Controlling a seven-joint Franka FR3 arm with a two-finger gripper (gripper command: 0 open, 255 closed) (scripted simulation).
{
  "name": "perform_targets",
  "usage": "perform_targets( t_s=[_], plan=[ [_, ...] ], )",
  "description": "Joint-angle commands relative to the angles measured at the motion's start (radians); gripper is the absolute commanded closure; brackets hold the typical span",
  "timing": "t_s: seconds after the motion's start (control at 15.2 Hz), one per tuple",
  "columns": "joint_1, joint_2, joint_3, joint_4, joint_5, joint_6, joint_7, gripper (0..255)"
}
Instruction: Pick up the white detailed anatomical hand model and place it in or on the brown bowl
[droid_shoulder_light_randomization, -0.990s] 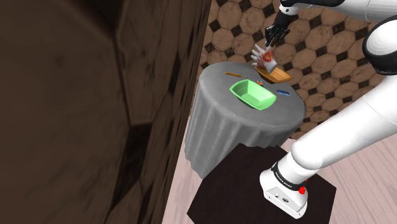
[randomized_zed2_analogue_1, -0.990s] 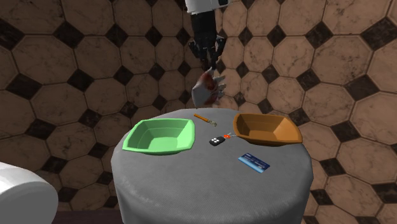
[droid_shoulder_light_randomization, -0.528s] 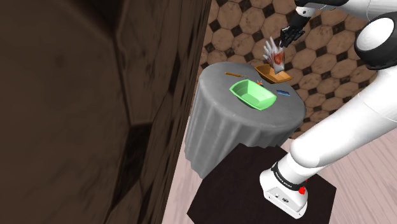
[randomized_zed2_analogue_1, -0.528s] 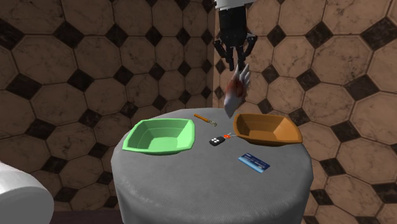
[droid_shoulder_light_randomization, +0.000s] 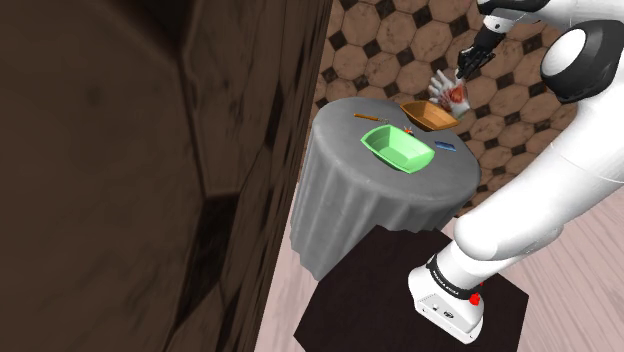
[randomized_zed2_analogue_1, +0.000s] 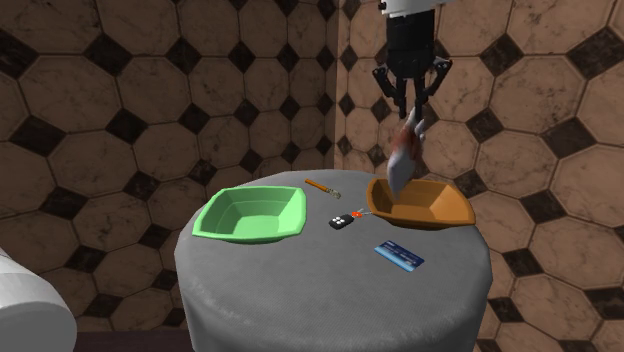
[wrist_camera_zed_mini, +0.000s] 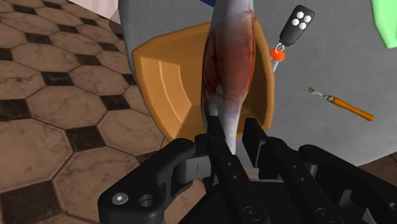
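The hand model (randomized_zed2_analogue_1: 402, 155) is whitish grey with red patches and hangs from my black gripper (randomized_zed2_analogue_1: 410, 110), which is shut on its top end. It dangles just above the brown bowl (randomized_zed2_analogue_1: 432, 204) on the round grey table (randomized_zed2_analogue_1: 300, 280). In the shoulder view the hand model (droid_shoulder_light_randomization: 450, 92) hovers over the far part of the brown bowl (droid_shoulder_light_randomization: 425, 116), under the gripper (droid_shoulder_light_randomization: 468, 68). From the wrist, the model (wrist_camera_zed_mini: 228, 63) stretches away from my fingers (wrist_camera_zed_mini: 219, 149) with the orange-brown bowl (wrist_camera_zed_mini: 164, 79) right behind it.
A green bowl (randomized_zed2_analogue_1: 251, 215) sits on the second exterior view's left of the table. Between the bowls lie an orange-handled tool (randomized_zed2_analogue_1: 322, 186) and a black key fob (randomized_zed2_analogue_1: 342, 222). A blue card (randomized_zed2_analogue_1: 399, 257) lies nearer the front edge. A dark wall (droid_shoulder_light_randomization: 150, 170) stands beside the table.
The gripper carried the hand model toward the second exterior view's right, from above the table's middle to over the brown bowl. The model stayed clasped throughout.
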Motion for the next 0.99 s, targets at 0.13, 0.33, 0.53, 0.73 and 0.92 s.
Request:
perform_targets(
  t_s=[0.13,0.33,0.53,0.73,0.92],
  plan=[
    [0.001,-0.007,0.0,-0.059,-0.003,0.054,0.0,255],
    [0.001,-0.01,0.001,-0.102,-0.005,0.095,0.002,255],
    [0.001,-0.011,0.001,-0.143,-0.006,0.135,0.002,255],
    [0.001,-0.009,0.001,-0.181,-0.005,0.175,0.002,255],
    [0.001,-0.008,0.001,-0.187,-0.004,0.182,0.002,255]
  ],
)
